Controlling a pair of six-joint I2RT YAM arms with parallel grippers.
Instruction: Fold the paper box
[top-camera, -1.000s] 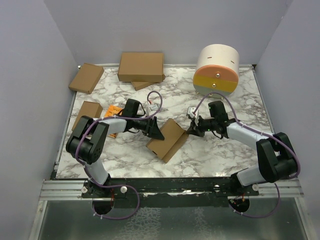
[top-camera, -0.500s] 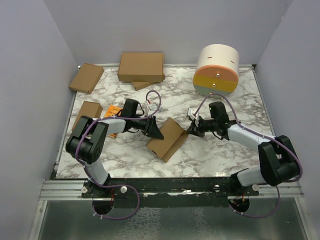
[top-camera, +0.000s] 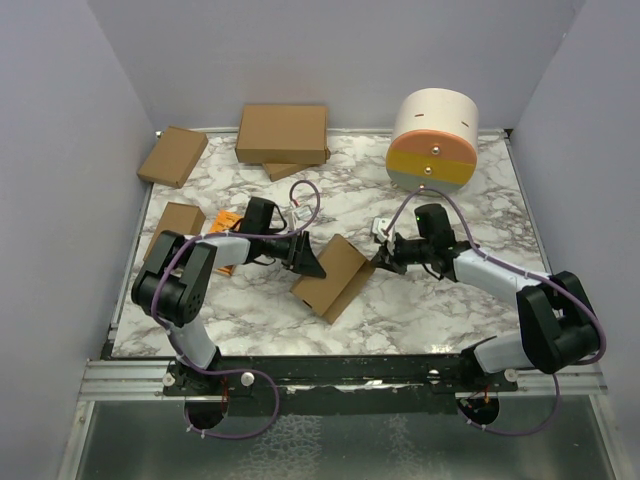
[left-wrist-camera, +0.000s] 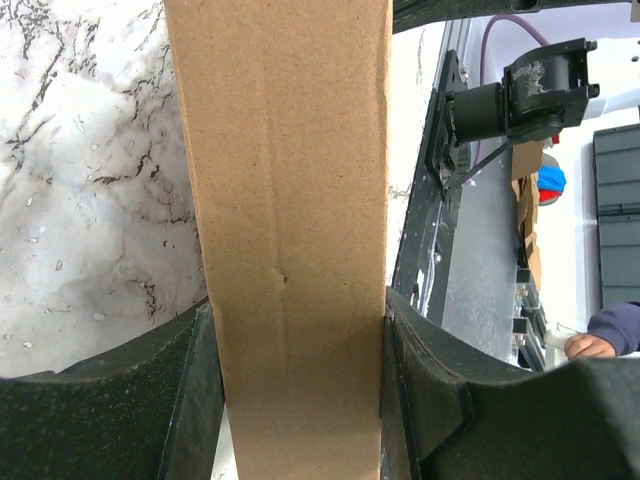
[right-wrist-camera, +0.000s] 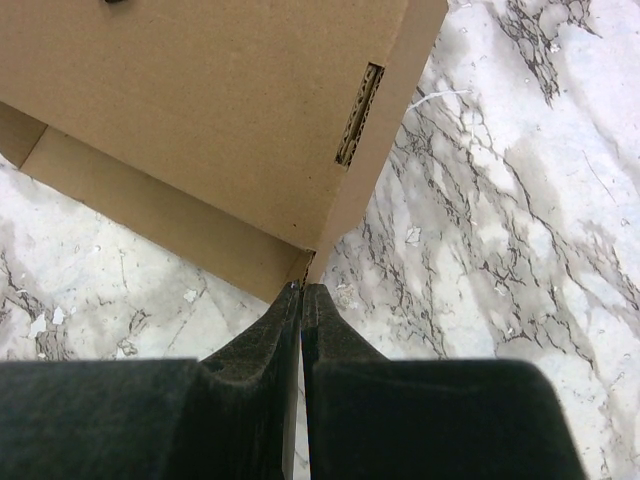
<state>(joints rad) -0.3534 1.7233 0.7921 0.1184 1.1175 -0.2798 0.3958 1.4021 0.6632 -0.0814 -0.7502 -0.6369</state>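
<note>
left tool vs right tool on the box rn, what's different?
The left tool is spread across a box panel, clamping it; the right tool is shut, a thin cardboard edge between its fingers. Left takes the box's left side; right's tips pinch it at a corner on its right. Both are at the same box.

The table (top-camera: 470, 215) is showing white marble, with grey and black veins running across it. The box (top-camera: 333, 277) is showing plain brown, paler at the corrugation in its slot. The cartons (top-camera: 282, 134) along the far and left edges are showing the same brown. A booklet (top-camera: 228, 222) near the left edge is glowing orange. The drum (top-camera: 434, 140) near the far right corner is showing cream over orange, yellow and grey bands. The left gripper (top-camera: 312, 262) and right gripper (top-camera: 381, 262) are showing black, the arms (top-camera: 480, 268) black and pale grey, the cables (top-camera: 303, 192) purple.
</note>
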